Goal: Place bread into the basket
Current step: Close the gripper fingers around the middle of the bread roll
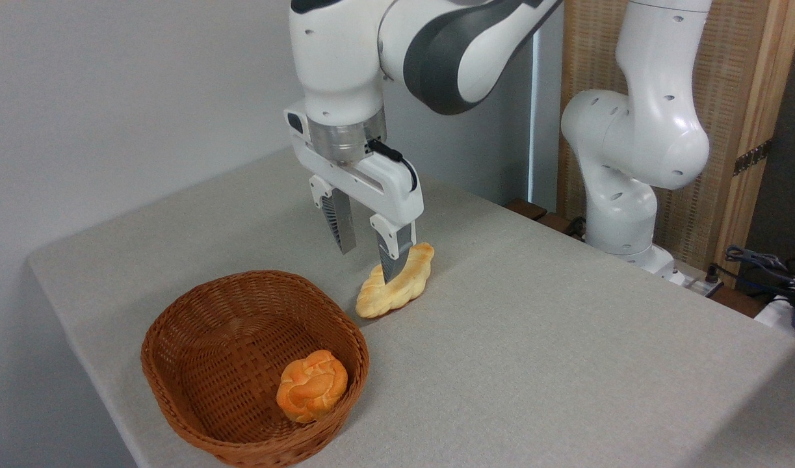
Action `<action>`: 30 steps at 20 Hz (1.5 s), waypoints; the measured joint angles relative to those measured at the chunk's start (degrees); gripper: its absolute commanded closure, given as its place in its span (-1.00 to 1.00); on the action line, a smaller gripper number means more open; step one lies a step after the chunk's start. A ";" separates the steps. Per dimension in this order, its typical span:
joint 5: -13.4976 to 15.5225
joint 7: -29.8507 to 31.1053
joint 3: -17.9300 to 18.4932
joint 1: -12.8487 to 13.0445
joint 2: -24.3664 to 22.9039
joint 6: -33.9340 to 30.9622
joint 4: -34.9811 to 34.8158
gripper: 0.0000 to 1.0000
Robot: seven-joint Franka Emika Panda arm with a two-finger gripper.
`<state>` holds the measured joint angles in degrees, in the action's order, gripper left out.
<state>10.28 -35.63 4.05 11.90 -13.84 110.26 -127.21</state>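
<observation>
Golden braided bread [396,281] flat on table [566,338], partly behind one of two parted fingers [389,259].

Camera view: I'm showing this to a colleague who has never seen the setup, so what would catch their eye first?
Probably the white arm reaching down mid-table, its gripper open over the pale braided bread lying on the grey table. Next, the brown wicker basket at the front left, close beside the loaf, with a small orange bun already sitting inside it.

fingers [366,260] spread over bread [397,284] | bun [311,385] in basket [195,338]
</observation>
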 measured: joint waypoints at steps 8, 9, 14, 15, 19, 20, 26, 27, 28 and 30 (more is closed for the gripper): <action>-0.29 0.83 -0.03 1.47 0.53 1.85 -3.61 -1.00; -0.93 0.83 -0.03 1.47 0.59 1.86 -3.65 -1.00; -1.93 0.82 -0.04 1.54 2.13 2.00 -3.80 -1.00; -1.94 0.82 -0.11 1.62 2.58 2.08 -3.81 -1.00; -1.97 0.82 -1.54 1.83 4.21 2.79 -3.82 -1.00; -2.00 0.82 -1.66 1.87 4.44 2.93 -3.82 -1.00; -2.51 0.82 -1.68 1.87 4.74 2.97 -3.82 -0.98; -3.27 0.81 -1.68 1.88 4.75 2.97 -3.83 -0.99; -4.08 0.81 -1.69 1.88 4.77 2.97 -3.84 -1.00; -4.91 0.75 -1.73 1.91 4.79 2.97 -3.85 -1.00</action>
<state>5.38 -34.88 2.32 13.81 -9.05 113.23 -131.05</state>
